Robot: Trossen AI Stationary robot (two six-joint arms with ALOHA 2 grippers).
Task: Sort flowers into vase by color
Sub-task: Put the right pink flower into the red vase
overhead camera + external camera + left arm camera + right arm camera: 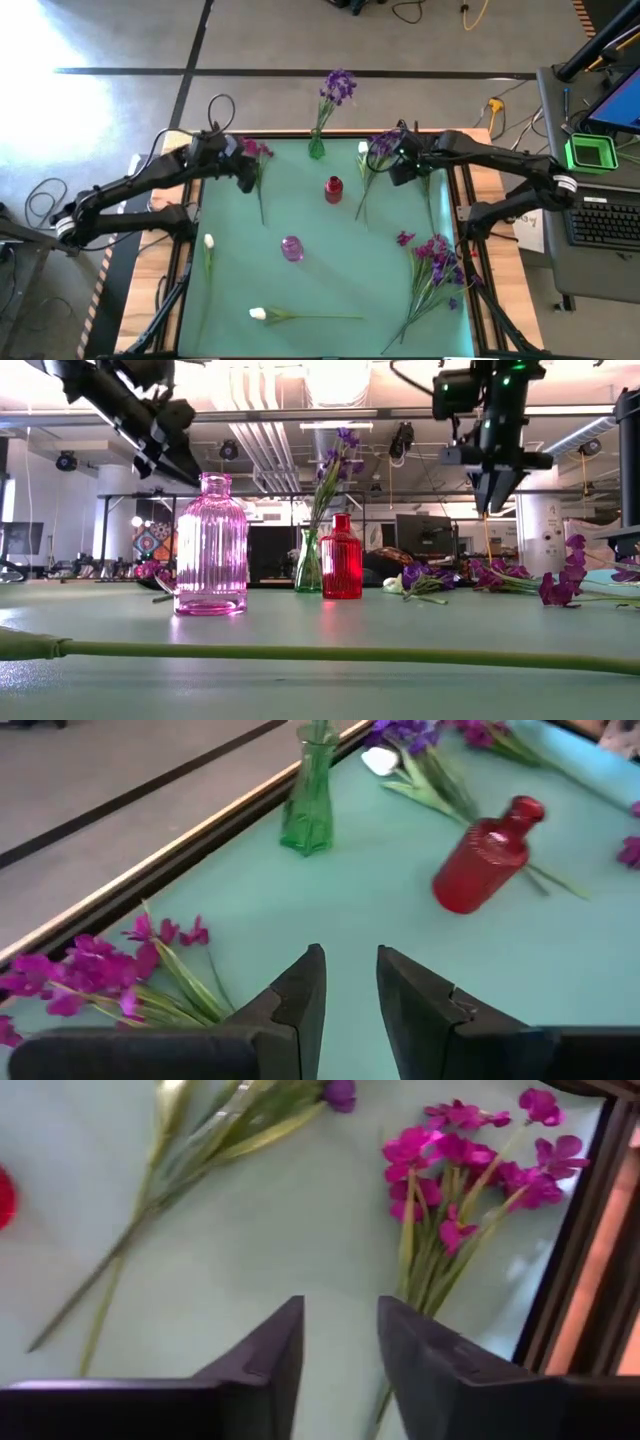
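The left gripper (350, 990) hangs above the upper-left part of the green mat (300, 215) in the high view, its arm folded in from the left edge with the elbow low and the wrist reaching toward the far rim. Its two dark fingers (300, 995) stand slightly apart with bare mat between them, gripping nothing. Just beside it, at the mat's upper left, lies a magenta flower (258, 152), its stem running down the frame.

The right gripper (340, 1350) is raised over the upper right of the mat, its arm stretched in from the right edge and bent at the elbow. Its fingers (270, 1355) are parted by a narrow gap and empty. Under it lies a purple flower with a white bud (376, 150), stems slanting toward the centre.

At top centre, on the far rim, a green vase (316, 148) holds a purple flower (338, 88) upright. A red vase (333, 189) stands just below and right of it, and a pink vase (291, 248) stands near the middle of the mat. A white flower (208, 243) lies at the left edge, another white flower (260, 314) along the bottom, and a heap of magenta and purple flowers (436, 262) fills the lower right.

No writing can be read on the vases or the arms.
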